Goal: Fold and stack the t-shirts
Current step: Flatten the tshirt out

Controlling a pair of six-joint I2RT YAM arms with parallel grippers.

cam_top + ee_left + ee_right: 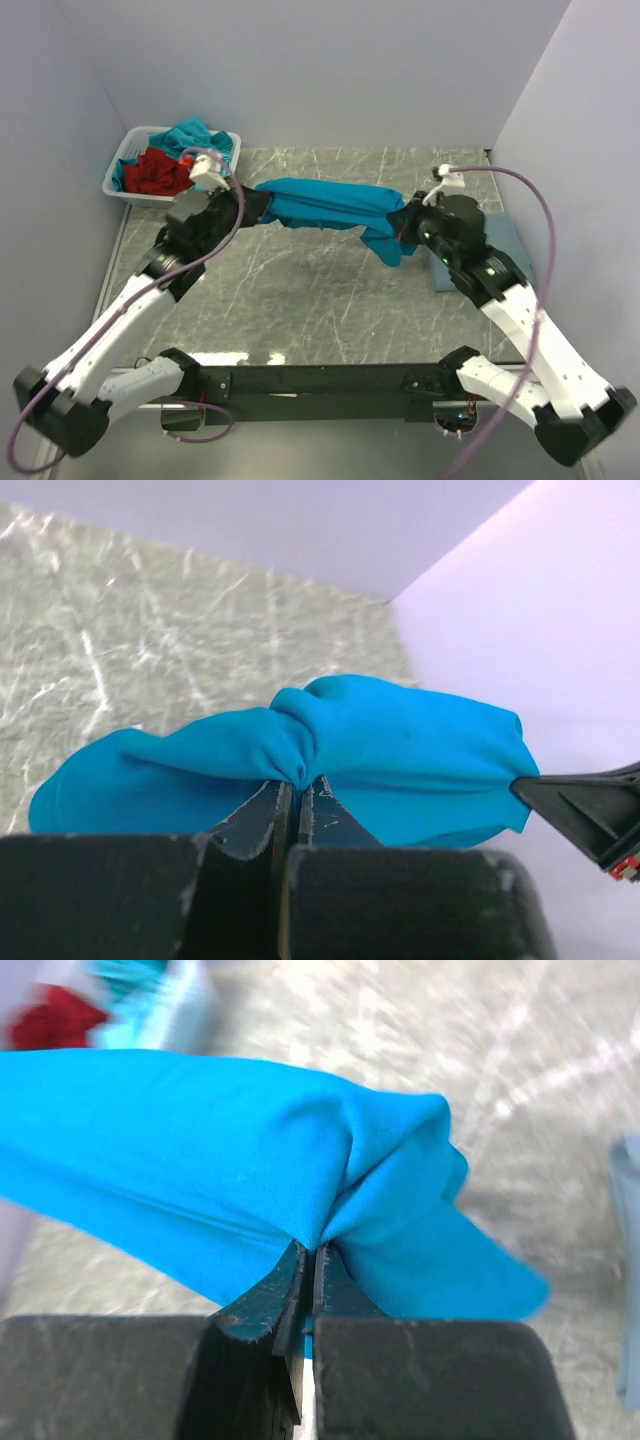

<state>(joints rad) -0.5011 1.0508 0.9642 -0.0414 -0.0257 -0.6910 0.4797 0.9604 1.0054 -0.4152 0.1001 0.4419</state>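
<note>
A bright teal-blue t-shirt (325, 205) hangs stretched above the marble table between my two grippers, one end drooping near the right one. My left gripper (252, 203) is shut on its left end; in the left wrist view the fingers (296, 790) pinch bunched cloth (400, 750). My right gripper (404, 222) is shut on its right end; in the right wrist view (312, 1255) cloth (200, 1150) gathers at the tips. A duller slate-blue t-shirt (505, 250) lies folded at the table's right edge. Red (155, 172) and turquoise (200, 135) shirts lie in the basket.
A white slatted basket (120, 170) stands at the back left corner. Lilac walls close the table at the back and on both sides. A black rail (320, 380) runs along the near edge between the arm bases.
</note>
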